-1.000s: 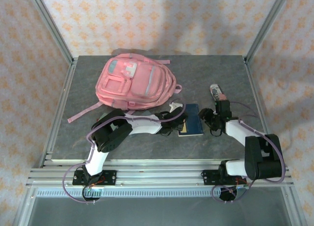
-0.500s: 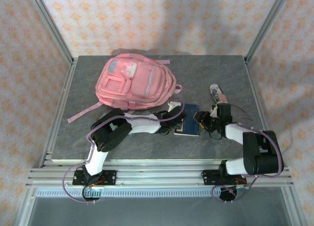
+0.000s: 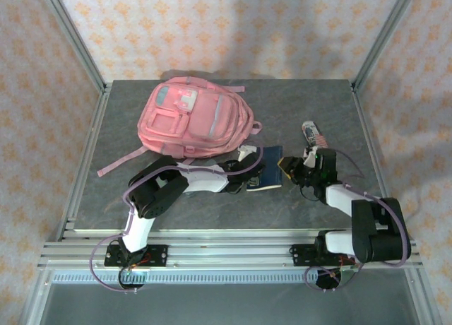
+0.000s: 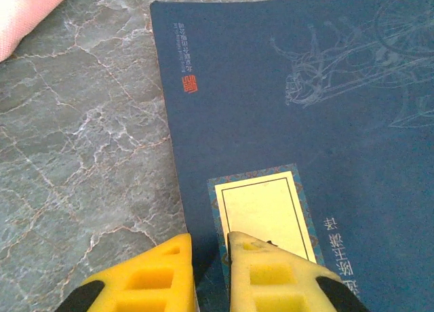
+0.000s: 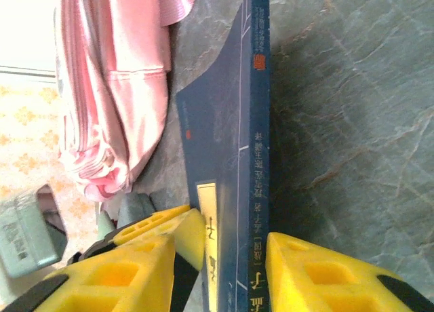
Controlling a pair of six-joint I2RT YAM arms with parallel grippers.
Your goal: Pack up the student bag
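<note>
Far-left on the grey marbled counter (image 3: 318, 99) we see the student bag (image 3: 194, 123), a large pink fabric backpack, lying flat with its patches up. Its long axis runs roughly left-right, and we judge the carry-loop end points right. Near that end lies a thin dark blue rectangular book (image 3: 272, 166). The left end effector (image 4: 209, 247) is clenched on its cover edge. The right end effector (image 5: 236, 232) is closing around its spine. We'd lift both ends level and together. We can't tell where the bag opens.

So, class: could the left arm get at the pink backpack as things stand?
Probably yes: the backpack lies just beyond the left hand, nothing between, but that hand is pinching the blue book and must let go first.
</note>
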